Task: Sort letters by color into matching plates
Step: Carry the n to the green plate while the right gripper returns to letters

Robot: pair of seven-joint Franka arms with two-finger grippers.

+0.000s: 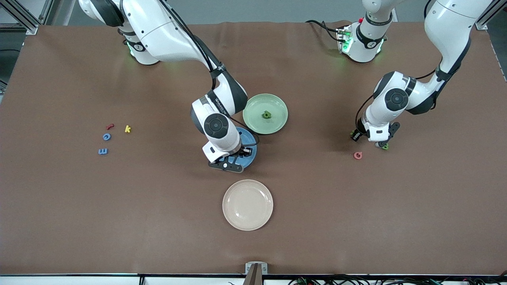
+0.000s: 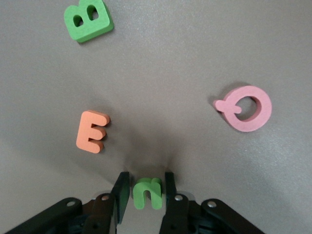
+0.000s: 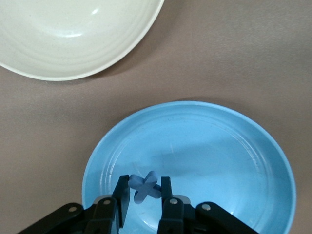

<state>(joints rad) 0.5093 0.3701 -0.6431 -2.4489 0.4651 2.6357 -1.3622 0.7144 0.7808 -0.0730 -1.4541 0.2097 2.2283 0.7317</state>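
My right gripper (image 3: 145, 181) is shut on a blue X-shaped letter (image 3: 146, 189), held just over the blue plate (image 3: 219, 161). In the front view that gripper (image 1: 233, 157) covers much of the blue plate (image 1: 251, 147). The pale green plate (image 1: 277, 118) lies beside it, farther from the front camera, with one green letter (image 1: 266, 115) in it. My left gripper (image 2: 146, 181) is down on the table toward the left arm's end, closing on a green letter n (image 2: 147, 194) that lies flat. A green B (image 2: 88, 19) lies close by. Two blue letters (image 1: 107, 136) (image 1: 103, 151) lie toward the right arm's end.
A cream plate (image 1: 247, 204) sits nearer the front camera than the blue one. A pink Q (image 2: 246, 108) and an orange E (image 2: 92, 130) lie near my left gripper. A red letter (image 1: 109, 126) and a yellow k (image 1: 127, 128) lie by the blue letters.
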